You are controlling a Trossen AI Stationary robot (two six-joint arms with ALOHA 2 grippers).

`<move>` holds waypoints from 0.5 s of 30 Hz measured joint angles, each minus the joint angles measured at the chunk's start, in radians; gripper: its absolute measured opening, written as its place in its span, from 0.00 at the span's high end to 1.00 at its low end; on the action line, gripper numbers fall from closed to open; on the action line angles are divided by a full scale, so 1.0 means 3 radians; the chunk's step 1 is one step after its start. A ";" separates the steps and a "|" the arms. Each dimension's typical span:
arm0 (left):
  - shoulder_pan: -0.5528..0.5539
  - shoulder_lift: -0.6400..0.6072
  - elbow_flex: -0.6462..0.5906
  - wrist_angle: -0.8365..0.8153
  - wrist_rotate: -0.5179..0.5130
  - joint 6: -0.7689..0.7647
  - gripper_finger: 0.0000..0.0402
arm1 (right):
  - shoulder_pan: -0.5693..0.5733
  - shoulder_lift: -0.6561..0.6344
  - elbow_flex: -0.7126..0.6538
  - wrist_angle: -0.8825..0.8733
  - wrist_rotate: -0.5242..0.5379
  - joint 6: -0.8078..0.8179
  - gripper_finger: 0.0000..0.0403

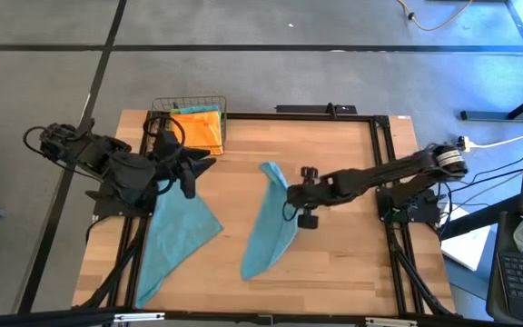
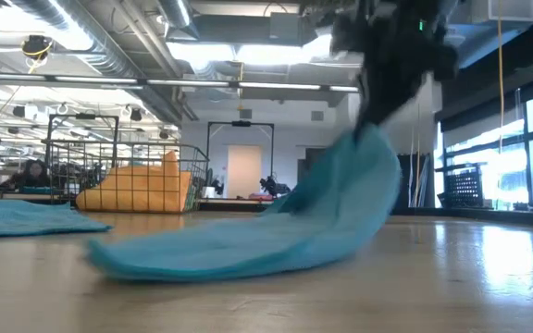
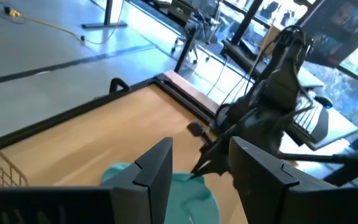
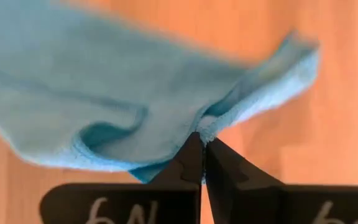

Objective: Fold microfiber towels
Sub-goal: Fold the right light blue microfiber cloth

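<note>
Two teal microfiber towels are on the wooden table. One (image 1: 180, 232) lies flat at the left. The other (image 1: 271, 222) is in the middle, with my right gripper (image 1: 286, 188) shut on its far end; in the low view that end (image 2: 368, 153) is raised and the rest slopes down to the table. My left gripper (image 1: 198, 168) stands open above the far corner of the left towel, touching nothing; its two fingers (image 3: 157, 171) show a clear gap. An orange towel (image 1: 202, 132) sits in a wire basket (image 1: 162, 107) at the far left. My right gripper pinches the middle towel's far end at a bunched edge (image 4: 211, 127) between its two fingertips. The fingers slant down from the table's right side. That end is lifted clear, the cloth hangs slack below it, and the near end (image 1: 254, 265) lies on the table.
The wire basket stands at the table's far left corner. Black frame rails (image 1: 384, 173) run along the table's edges. Bare wood (image 1: 352, 254) lies at the near right. Beyond the right edge are a desk and a keyboard (image 1: 520, 286).
</note>
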 joint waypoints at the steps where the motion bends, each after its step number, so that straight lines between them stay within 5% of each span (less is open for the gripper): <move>1: 0.0000 0.0001 0.0000 0.0023 -0.0017 0.0000 0.63 | 0.0000 -0.0095 0.0021 0.0015 0.0048 -0.0048 0.98; 15: 0.0205 0.0102 0.0000 0.0510 0.0094 0.0321 0.63 | -0.0281 -0.0594 0.0911 -0.0003 0.0178 -0.0811 0.99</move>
